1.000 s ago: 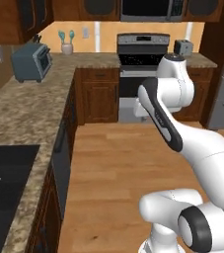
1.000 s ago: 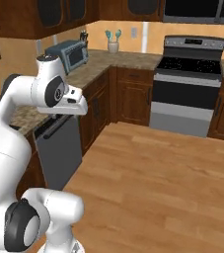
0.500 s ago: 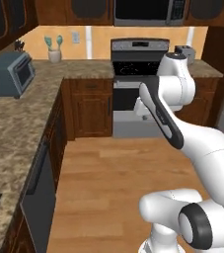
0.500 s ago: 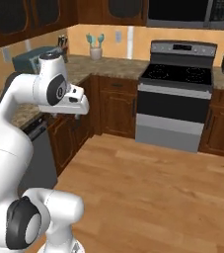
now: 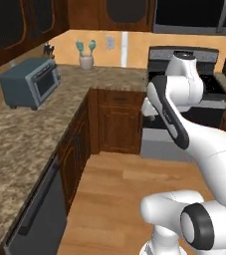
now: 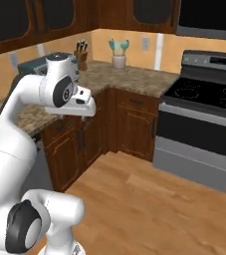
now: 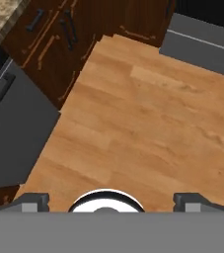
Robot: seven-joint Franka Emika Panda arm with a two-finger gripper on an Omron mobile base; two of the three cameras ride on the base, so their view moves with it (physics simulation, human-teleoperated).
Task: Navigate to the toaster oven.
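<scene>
Toaster oven point(image 5: 30, 82) sits on the counter point(image 5: 20, 144) at upper left of the left base view; gripper point(image 7: 111, 200) fingers stand wide apart, empty, above wood floor point(image 7: 148, 128)

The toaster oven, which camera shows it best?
The left base view: the toaster oven sits whole on the counter, glass door facing out. In the right base view the arm hides most of it. The hand view looks at floor.
</scene>
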